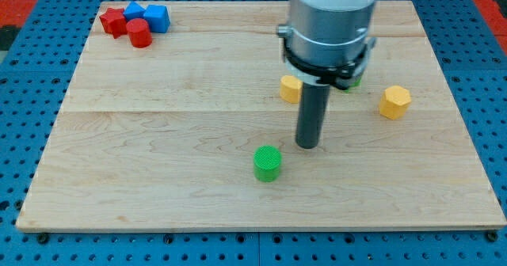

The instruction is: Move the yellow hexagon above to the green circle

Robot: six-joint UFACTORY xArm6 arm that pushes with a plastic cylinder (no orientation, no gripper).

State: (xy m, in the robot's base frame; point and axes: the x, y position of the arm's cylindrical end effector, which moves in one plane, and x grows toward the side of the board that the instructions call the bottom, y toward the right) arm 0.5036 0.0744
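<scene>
The green circle [268, 162] stands on the wooden board a little below the board's middle. A yellow hexagon [394, 101] sits at the view's right. A second yellow block [291, 88] lies half hidden behind the rod, its shape unclear. My tip [308, 144] rests on the board just right of and slightly above the green circle, with a small gap between them. It is well left of the yellow hexagon and below the second yellow block.
At the board's top left [87, 68] a cluster holds two red blocks [113, 20] [140, 33] and two blue blocks [157, 17] [135, 12]. A green block [354, 81] peeks out behind the arm's body.
</scene>
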